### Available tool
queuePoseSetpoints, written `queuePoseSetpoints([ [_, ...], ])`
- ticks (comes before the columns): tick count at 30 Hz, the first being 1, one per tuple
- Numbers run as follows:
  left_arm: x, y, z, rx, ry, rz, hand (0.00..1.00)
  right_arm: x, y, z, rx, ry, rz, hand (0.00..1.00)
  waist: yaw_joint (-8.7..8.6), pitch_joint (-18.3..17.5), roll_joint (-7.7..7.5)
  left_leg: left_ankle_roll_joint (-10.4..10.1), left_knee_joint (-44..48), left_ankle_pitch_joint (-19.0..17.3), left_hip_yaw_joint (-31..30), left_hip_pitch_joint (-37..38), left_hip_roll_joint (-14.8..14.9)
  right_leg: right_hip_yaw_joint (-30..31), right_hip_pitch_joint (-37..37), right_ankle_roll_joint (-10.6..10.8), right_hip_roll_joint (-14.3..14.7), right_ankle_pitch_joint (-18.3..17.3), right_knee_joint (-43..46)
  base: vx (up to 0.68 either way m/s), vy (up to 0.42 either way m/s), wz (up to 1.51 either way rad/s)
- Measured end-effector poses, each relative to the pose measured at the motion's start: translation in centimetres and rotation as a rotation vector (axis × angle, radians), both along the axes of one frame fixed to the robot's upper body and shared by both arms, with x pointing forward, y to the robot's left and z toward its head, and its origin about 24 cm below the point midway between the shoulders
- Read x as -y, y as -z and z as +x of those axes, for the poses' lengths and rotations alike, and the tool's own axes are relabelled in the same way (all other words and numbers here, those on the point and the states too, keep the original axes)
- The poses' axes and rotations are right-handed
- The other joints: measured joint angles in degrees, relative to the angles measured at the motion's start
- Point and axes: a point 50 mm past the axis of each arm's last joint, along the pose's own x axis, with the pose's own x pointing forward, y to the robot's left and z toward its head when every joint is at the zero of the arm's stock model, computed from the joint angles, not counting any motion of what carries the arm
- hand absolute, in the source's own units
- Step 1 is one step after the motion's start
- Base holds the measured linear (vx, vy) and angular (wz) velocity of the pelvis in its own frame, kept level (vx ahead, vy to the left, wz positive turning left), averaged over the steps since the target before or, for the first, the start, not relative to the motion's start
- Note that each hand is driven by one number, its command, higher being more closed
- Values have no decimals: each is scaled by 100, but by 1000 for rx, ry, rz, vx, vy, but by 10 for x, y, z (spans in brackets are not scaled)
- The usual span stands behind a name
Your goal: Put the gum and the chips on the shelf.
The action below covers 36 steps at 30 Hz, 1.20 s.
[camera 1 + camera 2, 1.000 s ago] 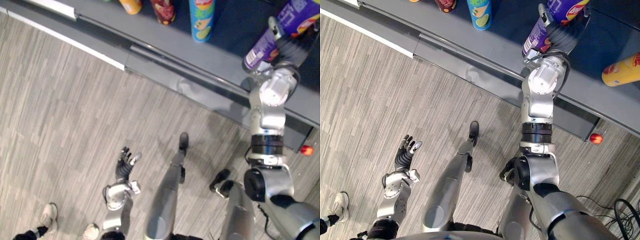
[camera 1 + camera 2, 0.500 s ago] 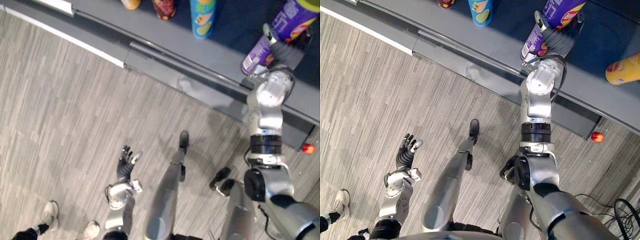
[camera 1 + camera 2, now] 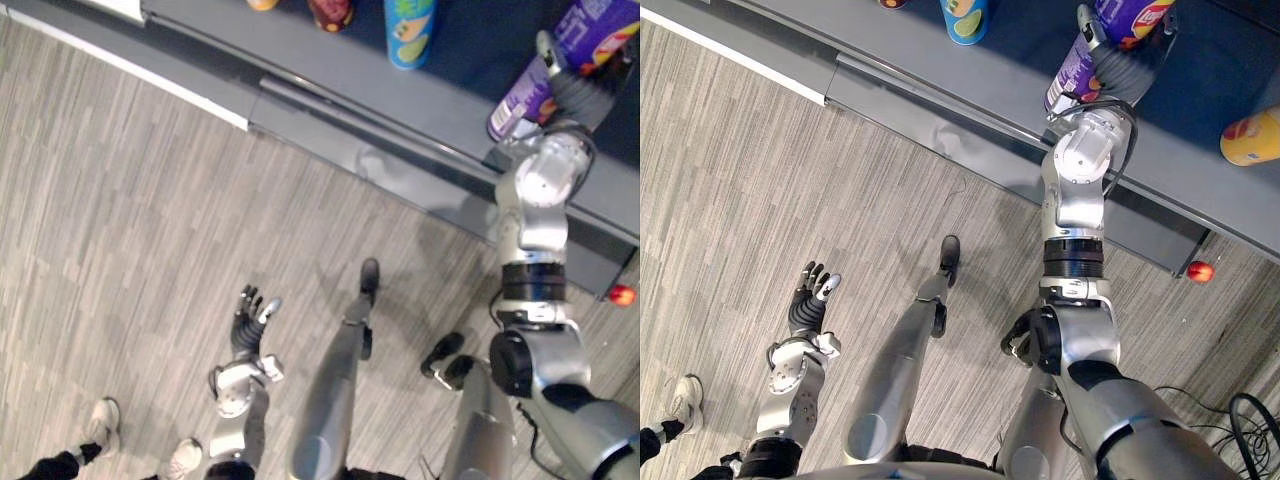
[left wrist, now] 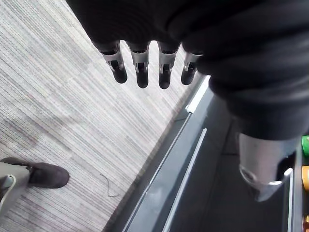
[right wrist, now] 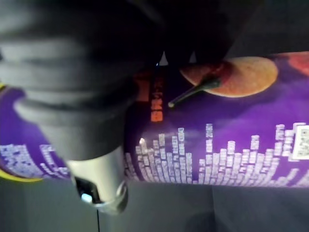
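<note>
Our right hand (image 3: 1118, 65) has its fingers curled round the purple chips can (image 3: 1072, 80) at about 1 o'clock, over the shelf (image 3: 980, 85); we cannot tell whether the can touches the shelf. The can's long axis is tilted, base toward 7 o'clock and lid toward 1 o'clock, so we judge it needs righting before release. Our left hand (image 3: 247, 322) hangs low at 7 o'clock, fingers straight, holding nothing.

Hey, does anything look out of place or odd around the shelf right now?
A small red round thing lies on the floor by the shelf base. The purple chips can leans tilted in the right hand.
</note>
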Motion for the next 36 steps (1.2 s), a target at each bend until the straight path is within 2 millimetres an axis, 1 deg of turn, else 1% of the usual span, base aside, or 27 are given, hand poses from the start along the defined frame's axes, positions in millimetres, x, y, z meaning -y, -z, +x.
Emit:
queuePoseSetpoints([
  [6, 0, 0, 0, 0, 0, 0, 0, 0, 0, 0, -1, 10, 0, 100, 6, -1, 0, 10, 5, -2, 35, -5, 2, 1, -3, 0, -11, 0, 0, 24, -67, 0],
  [11, 0, 0, 0, 0, 1, 0, 0, -4, 3, 3, -4, 0, -18, 100, -1, -4, 1, 6, 51, -6, 50, -10, 16, 3, -3, 0, -8, 0, 7, 27, -80, -2],
  [12, 0, 0, 0, 0, 2, 0, 0, -4, 4, 3, -9, -3, -19, 0, -3, -13, 10, -7, 118, -26, 49, -41, 26, 3, -4, 0, -2, 0, 14, 17, -58, -3],
  [14, 1, 0, 0, 0, 2, 0, 0, -6, 5, 4, -16, -8, -26, 0, -10, -13, 10, 2, 229, -76, 53, -88, 43, 4, -12, 0, 3, 0, 32, 21, -66, -3],
  [16, 1, 0, 0, 0, 4, 0, 0, -8, 15, 8, -64, -13, -34, 0, -11, -13, 10, 5, 260, -85, 62, -92, 43, 16, -10, -1, 2, 0, 38, 27, -75, -3],
  [17, 1, 0, 0, -1, 4, 0, 0, -8, 27, 12, -116, -16, -31, 0, -6, -13, 10, 10, 302, -99, 70, -108, 53, 19, -11, 0, 5, 0, 39, 19, -51, -4],
  [19, 2, 0, 0, -1, 6, 0, 0, -9, 41, 15, -172, -23, -24, 0, -7, -13, 10, 10, 314, -98, 77, -112, 60, 20, -11, 0, 10, 0, 35, 22, -69, -3],
  [21, 2, 0, 0, -2, 8, -1, 0, -9, 49, 16, -206, -26, -31, 0, 1, -13, 10, 10, 338, -99, 92, -119, 84, 30, -11, -1, 30, 0, 21, 18, -73, -6],
  [26, 3, 1, 0, -3, 10, -1, 0, -15, 55, 16, -223, -48, -67, 0, -15, -13, 9, 41, 398, -132, 199, -117, 177, 98, -15, 0, 101, -1, -23, 5, -81, -12],
  [31, 4, 2, 0, -7, 15, -1, 0, -16, 64, 16, -246, -53, -60, 0, -23, -19, -2, 56, 392, -132, 301, -65, 248, 179, -3, 0, 146, -1, -40, 4, -75, -7],
  [33, 5, 6, -1, -25, 20, -3, 0, -18, 67, 16, -253, -60, -54, 0, -32, -20, -2, 75, 390, -117, 421, -49, 318, 190, 1, 0, 154, -1, -42, 12, -82, -5],
  [36, 9, 12, -3, -53, 36, -5, 0, -19, 74, 16, -272, -63, -48, 0, -27, -26, -14, 92, 358, -85, 450, -4, 322, 218, 13, 0, 156, -1, -41, 23, -81, -2],
])
